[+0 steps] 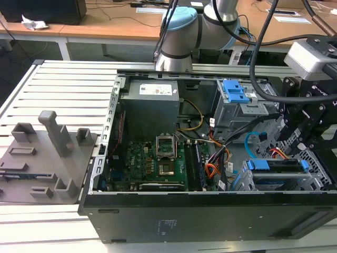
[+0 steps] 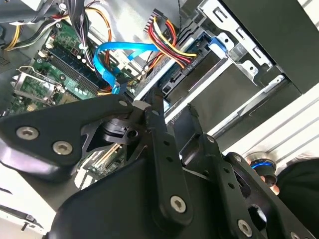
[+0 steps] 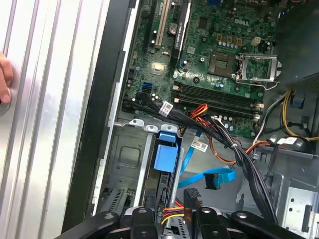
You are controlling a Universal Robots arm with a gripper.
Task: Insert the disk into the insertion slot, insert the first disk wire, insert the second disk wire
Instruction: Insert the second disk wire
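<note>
The disk [image 1: 275, 166] sits down in the slot [image 1: 317, 176], at about four o'clock in the open case [image 1: 210, 216] as the exterior view has it. The first wire [image 2: 172, 47], the red-and-yellow bundle, runs to the disk's connector end, though I can't see whether its plug is fully home. The second wire [image 3: 209, 175], light blue, loops loose at roughly ten o'clock from the disk in the exterior view, and its dark plug is joined to nothing. The gripper [image 2: 173, 110] hovers close over that same end of the disk, right by the bundle. It is part open.

From where I stand, the worry is crowding. The bundle and the blue loop both lie near the gripper, so either could snag and drag. A plug pushed in crooked could jam or bend its contacts. A person's hand [image 3: 4, 79] rests on the table [image 3: 50, 124] beside the case, near enough to be caught by a swing of the arm.
</note>
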